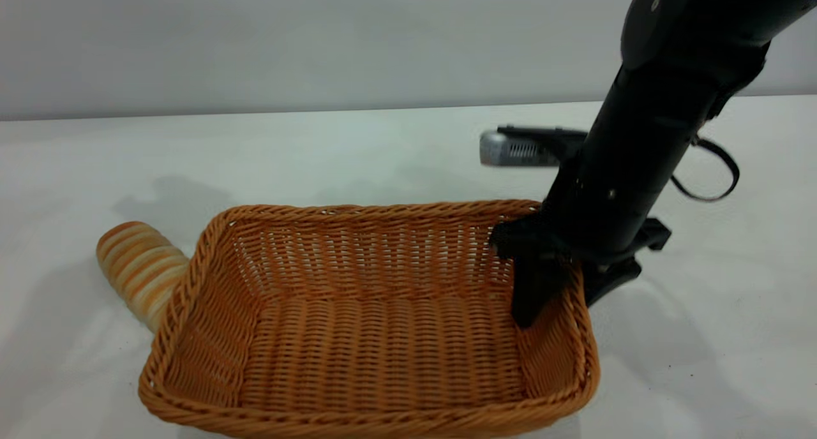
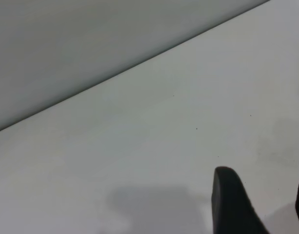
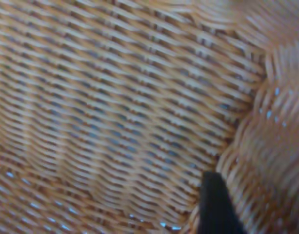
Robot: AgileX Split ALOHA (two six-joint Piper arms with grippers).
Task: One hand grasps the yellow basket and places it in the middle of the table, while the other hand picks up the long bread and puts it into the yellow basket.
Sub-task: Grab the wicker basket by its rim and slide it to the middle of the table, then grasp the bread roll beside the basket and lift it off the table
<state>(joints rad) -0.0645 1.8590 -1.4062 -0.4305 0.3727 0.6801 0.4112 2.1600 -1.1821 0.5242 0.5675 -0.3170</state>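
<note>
The yellow basket stands on the white table, near the front and open side up. My right gripper is opening around the basket's right wall, one finger inside and one outside. The right wrist view shows the weave close up with one finger against the wall. The long bread, striped orange-brown and cream, lies on the table by the basket's left rear corner, partly hidden behind the rim. My left gripper is open and empty above bare table, away from both.
A silver and black camera is mounted on the right arm. A black cable loop hangs off that arm. A grey wall runs along the table's far edge.
</note>
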